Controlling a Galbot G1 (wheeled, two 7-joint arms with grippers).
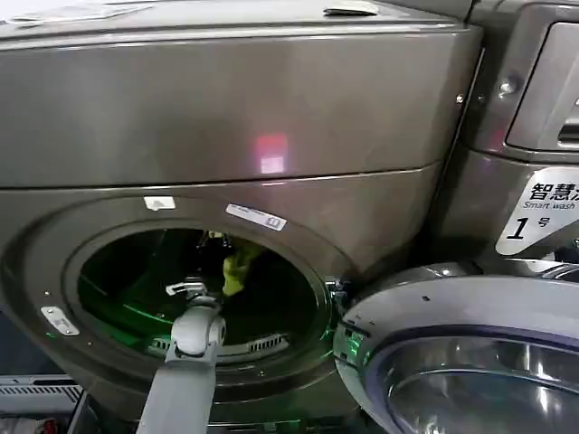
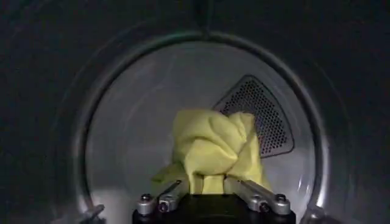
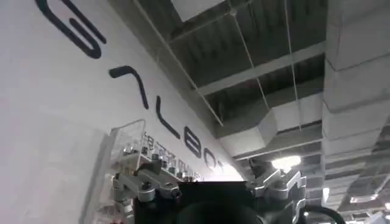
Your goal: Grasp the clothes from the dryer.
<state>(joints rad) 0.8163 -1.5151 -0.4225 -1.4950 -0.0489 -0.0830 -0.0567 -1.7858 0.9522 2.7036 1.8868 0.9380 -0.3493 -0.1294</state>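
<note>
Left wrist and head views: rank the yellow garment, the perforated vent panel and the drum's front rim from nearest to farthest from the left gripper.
From the left gripper:
1. yellow garment, bunched between the fingers.
2. drum's front rim, close behind the gripper.
3. perforated vent panel, behind the garment on the drum's back wall.

The left gripper [image 2: 210, 193] has its fingertips buried in the yellow-green clothes [image 2: 214, 148], so the jaw gap is hidden. The dryer [image 1: 226, 117] drum shows no other garments. The right gripper [image 3: 210, 193] is cut by the picture edge, fingers partly seen
</note>
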